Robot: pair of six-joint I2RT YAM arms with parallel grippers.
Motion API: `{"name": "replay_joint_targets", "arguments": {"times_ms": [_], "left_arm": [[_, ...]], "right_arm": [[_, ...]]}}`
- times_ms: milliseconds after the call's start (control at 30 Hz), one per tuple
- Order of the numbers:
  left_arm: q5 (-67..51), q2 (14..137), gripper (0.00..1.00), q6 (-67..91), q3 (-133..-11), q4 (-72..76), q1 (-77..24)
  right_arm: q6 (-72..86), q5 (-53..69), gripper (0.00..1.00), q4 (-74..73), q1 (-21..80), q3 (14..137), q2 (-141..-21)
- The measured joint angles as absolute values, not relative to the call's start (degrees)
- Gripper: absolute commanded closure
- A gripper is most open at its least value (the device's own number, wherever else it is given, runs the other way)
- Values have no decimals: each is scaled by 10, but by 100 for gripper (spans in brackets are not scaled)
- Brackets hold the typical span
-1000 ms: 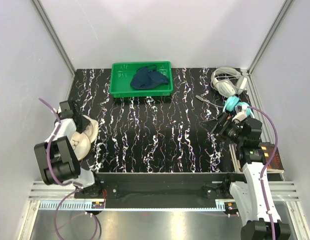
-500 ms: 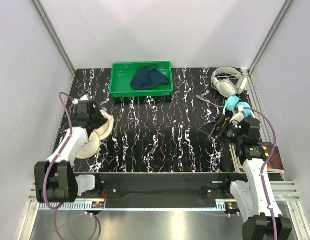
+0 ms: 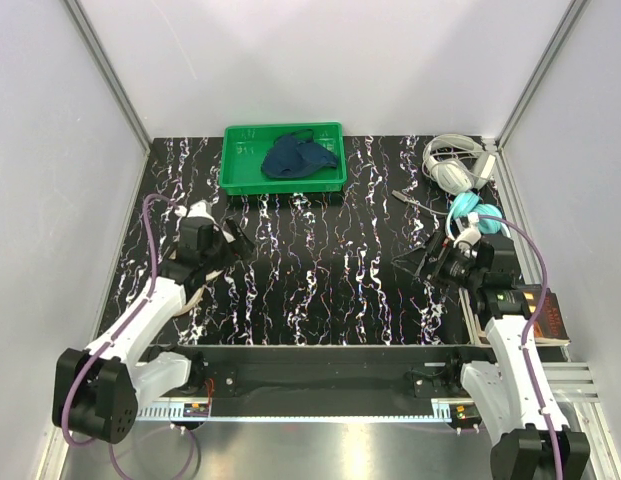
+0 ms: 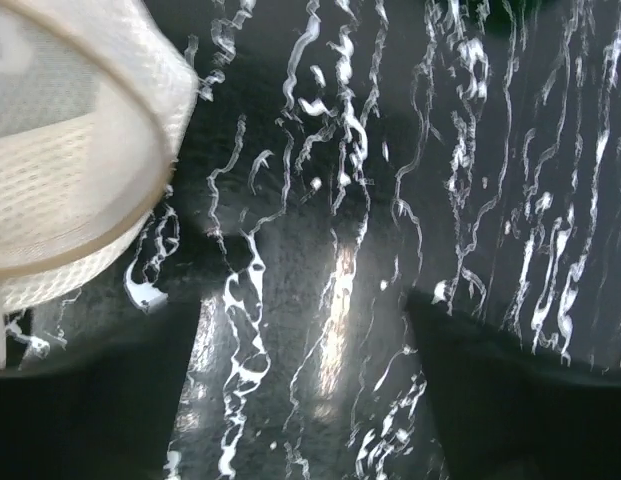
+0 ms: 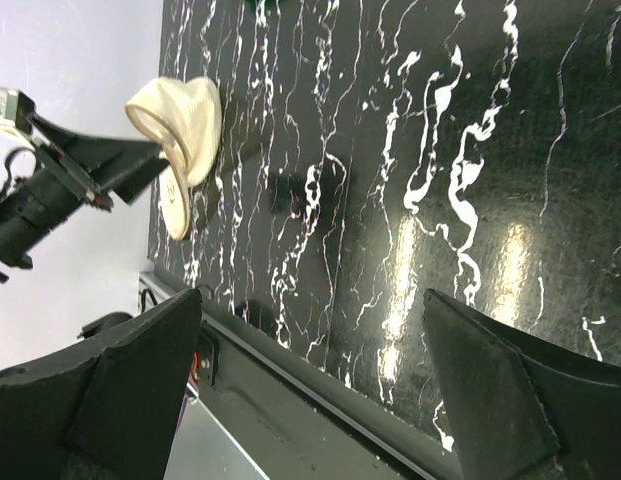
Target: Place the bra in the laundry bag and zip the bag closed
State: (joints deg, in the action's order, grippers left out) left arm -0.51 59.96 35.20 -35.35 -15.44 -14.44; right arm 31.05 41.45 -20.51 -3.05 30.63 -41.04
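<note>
The dark navy bra [image 3: 298, 157] lies bunched in the green tray [image 3: 240, 185] at the back of the table. The cream mesh laundry bag [image 4: 70, 150] sits at the upper left of the left wrist view, outside the jaws. From the right wrist view the laundry bag [image 5: 185, 125] shows far off, beside the left arm. In the top view that arm covers most of it. My left gripper [image 3: 230, 255] [image 4: 302, 300] is open over bare table. My right gripper [image 3: 425, 262] [image 5: 312, 300] is open at the right side, empty.
Teal headphones [image 3: 470, 210] and a grey-white pair [image 3: 452, 165] lie at the back right. A dark book [image 3: 550, 320] rests at the right edge. White walls enclose the black marbled table [image 3: 330, 270] on three sides.
The left arm swung from the left edge toward the middle, drawing the laundry bag a little rightward. Its jaws, shut on the bag before, now stand open, clear of it. The right arm barely shifted.
</note>
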Motion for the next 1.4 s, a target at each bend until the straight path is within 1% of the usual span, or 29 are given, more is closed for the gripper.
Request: {"name": "replay_joint_targets", "arguments": {"times_ms": [100,133,167,267,333,367,400,467,500,533,667,833,867,900,933,967,1000,1100,1167,1267,1400], "left_arm": [[28,612,2,355,-363,-159,-139],[37,622,4,355,-369,-160,-136],[46,637,15,355,-378,-160,-132],[69,687,25,356,-403,-158,-112],[74,726,38,354,-423,-154,-96],[76,748,48,352,-437,-155,-88],[78,776,70,346,-456,-154,-80],[78,815,84,341,-485,-149,-72],[74,833,93,334,-499,-150,-71],[68,846,100,333,-509,-148,-72],[56,851,100,333,-510,-147,-107],[42,782,100,358,-444,-141,-224],[41,762,87,367,-426,-140,-253],[38,740,78,377,-407,-142,-280],[32,719,67,385,-389,-145,-307],[30,705,51,393,-376,-145,-324],[24,689,44,402,-362,-147,-339],[8,635,32,422,-327,-164,-358],[7,586,31,425,-321,-197,-358],[9,525,33,419,-341,-239,-341],[1,488,38,409,-387,-262,-263]], "right_arm": [[308,412,0,-205,-17,307,-418],[308,411,0,-205,-12,308,-422],[308,411,0,-206,-8,309,-425],[308,400,0,-207,12,313,-430],[309,396,0,-207,22,315,-430],[310,395,0,-206,27,316,-430],[311,394,0,-206,32,316,-431],[314,387,0,-206,42,316,-432],[316,384,0,-206,48,316,-433],[318,379,0,-205,56,316,-435],[319,347,0,-204,100,322,-456],[319,298,0,-203,172,350,-528],[319,289,0,-202,182,355,-542],[319,278,0,-201,196,362,-558],[319,270,0,-198,208,369,-574],[319,262,0,-193,224,376,-590],[319,255,0,-189,238,383,-604],[320,238,0,-175,277,403,-641],[320,229,0,-165,299,413,-660],[324,216,0,-150,328,428,-684],[328,199,0,-139,358,453,-724]]}}
